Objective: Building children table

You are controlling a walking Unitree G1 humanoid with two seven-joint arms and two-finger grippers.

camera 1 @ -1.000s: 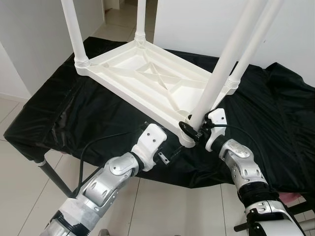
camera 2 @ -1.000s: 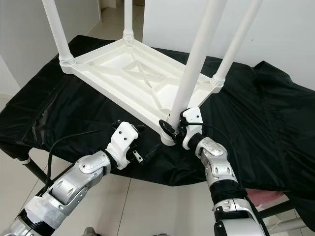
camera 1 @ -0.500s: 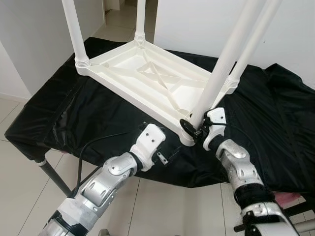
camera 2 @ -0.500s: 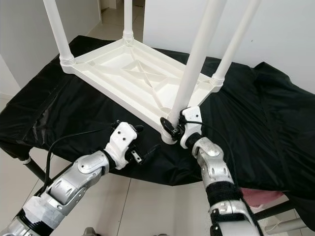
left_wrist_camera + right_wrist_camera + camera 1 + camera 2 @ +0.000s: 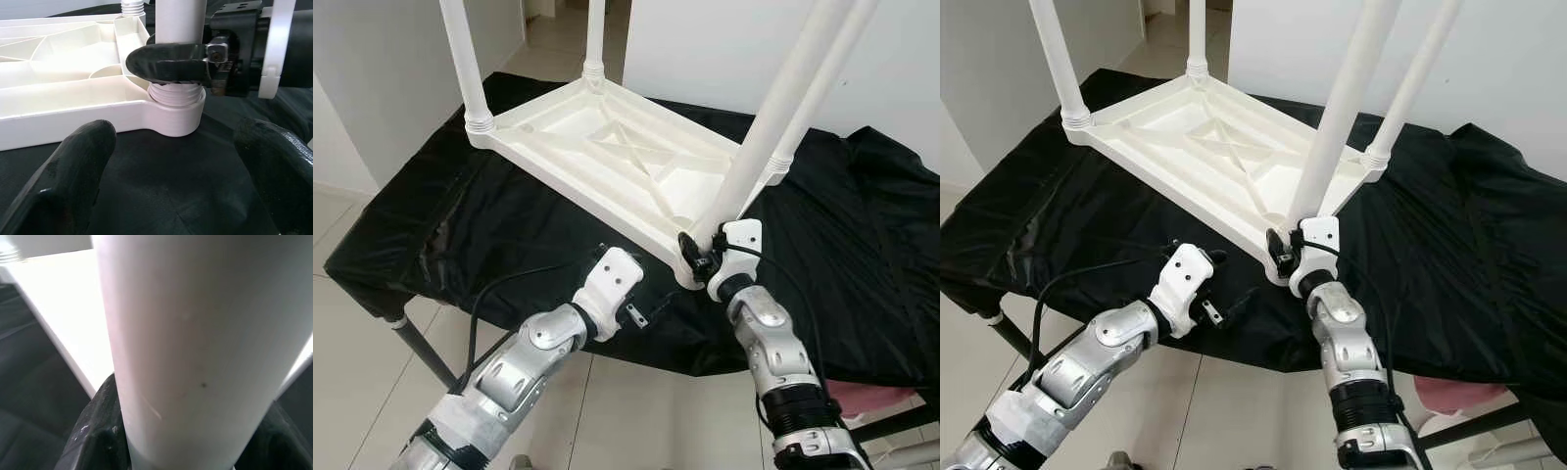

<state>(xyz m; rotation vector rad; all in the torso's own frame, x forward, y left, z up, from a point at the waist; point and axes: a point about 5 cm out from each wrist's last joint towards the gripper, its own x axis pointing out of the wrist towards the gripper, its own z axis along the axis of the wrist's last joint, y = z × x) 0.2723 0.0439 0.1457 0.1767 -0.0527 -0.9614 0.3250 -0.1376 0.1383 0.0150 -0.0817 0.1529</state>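
A white plastic children's table (image 5: 617, 157) lies upside down on a black cloth (image 5: 460, 215), with its legs pointing up. My right gripper (image 5: 693, 257) is shut on the near leg (image 5: 773, 117) just above the threaded corner socket (image 5: 176, 110). One black finger (image 5: 171, 61) wraps the leg's base, and the leg (image 5: 195, 357) sits between the fingers in the right wrist view. My left gripper (image 5: 646, 305) is open, low over the cloth in front of that corner and not touching it. Its fingers (image 5: 73, 166) are spread wide.
Other upright legs stand at the far left corner (image 5: 465, 59), the back (image 5: 594, 34) and the right (image 5: 822, 78). The cloth-covered bench has a metal leg (image 5: 421, 348) at its front left. Tiled floor lies below and white walls behind. A pink object (image 5: 886, 397) sits low right.
My right forearm has swung left under the gripper, and the wrist has turned around the base of the near leg while keeping hold. The left arm has barely moved.
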